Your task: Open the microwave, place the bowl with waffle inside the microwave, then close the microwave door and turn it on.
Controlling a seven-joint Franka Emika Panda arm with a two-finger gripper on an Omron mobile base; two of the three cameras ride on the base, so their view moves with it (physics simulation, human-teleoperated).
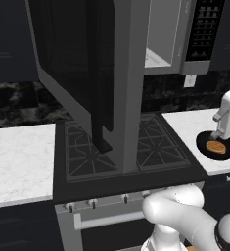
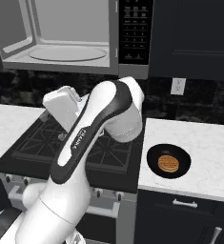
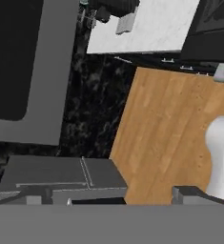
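Left base view: behind arm at left, facing forward and down; open door (image 1: 94, 73) close to lens, stove (image 1: 158, 147) beyond, bowl (image 1: 216, 145) on counter (image 1: 195, 125) far right. Right base view: behind arm at right, facing open microwave (image 2: 75, 35); same stove (image 2: 108, 152), bowl (image 2: 168, 161), counter (image 2: 208, 152) shared. Hand view: rolled, looks past fingers (image 3: 192, 195) over wooden floor (image 3: 166, 138).

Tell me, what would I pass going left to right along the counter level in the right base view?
Left counter → stove → bowl holding the waffle → right counter.
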